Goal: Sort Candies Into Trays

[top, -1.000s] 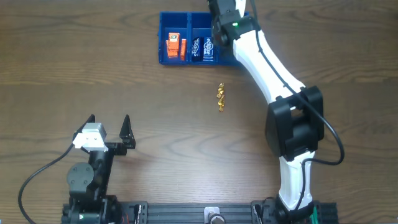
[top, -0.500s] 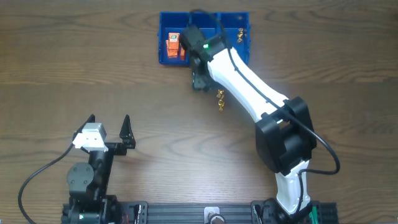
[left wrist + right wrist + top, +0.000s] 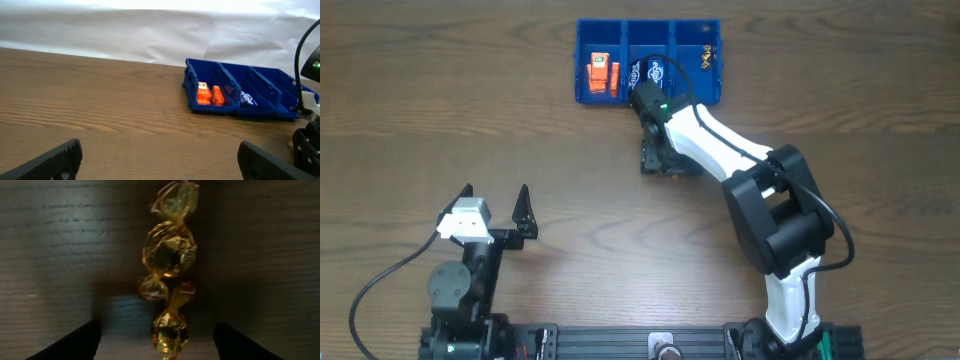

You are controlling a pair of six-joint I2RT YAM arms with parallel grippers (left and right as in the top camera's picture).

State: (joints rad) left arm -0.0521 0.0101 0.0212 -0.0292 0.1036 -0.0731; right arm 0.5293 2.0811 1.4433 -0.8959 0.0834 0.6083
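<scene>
Upper centre, just below the tray, I hover the right gripper over the gold candies, fingers wide to straddle them; lower left, the left gripper sits agape.

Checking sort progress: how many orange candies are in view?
3 orange candies, one lying partly on another, in the left-end compartment of the blue tray; none looks fully hidden.

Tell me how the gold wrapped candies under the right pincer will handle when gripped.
The gold candies look small and probably light. Their shiny foil may be slippery, and the twisted ends likely crumple. Two lie end to end between the open fingers of the right pincer, so one may skid away.
</scene>
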